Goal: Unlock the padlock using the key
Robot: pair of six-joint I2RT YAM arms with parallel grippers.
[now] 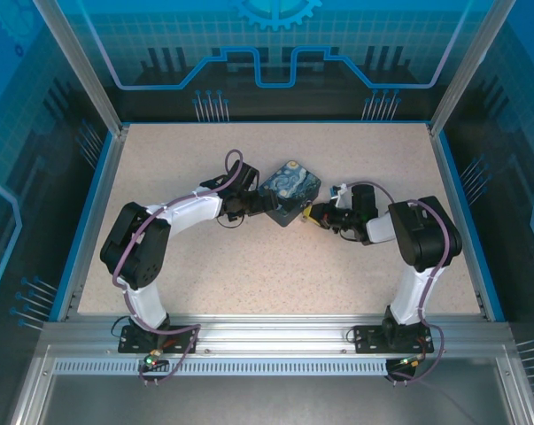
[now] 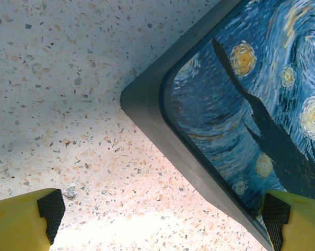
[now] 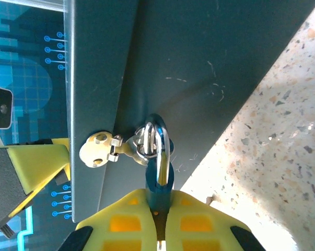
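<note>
The padlock (image 3: 158,151) hangs by its shackle from the silver latch (image 3: 98,150) on the side of the closed blue box (image 3: 209,63); what the box holds is hidden. The right gripper (image 3: 158,201) is clamped tight on the padlock's body. The left gripper (image 2: 162,212) gapes wide and empty, straddling a corner of the box on the speckled table (image 2: 53,78).

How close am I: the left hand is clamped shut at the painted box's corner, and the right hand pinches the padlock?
One slip: the left hand is wide open, not clamped shut; the left wrist view shows its fingers far apart at the corner of the box. The right hand does pinch the padlock.
</note>
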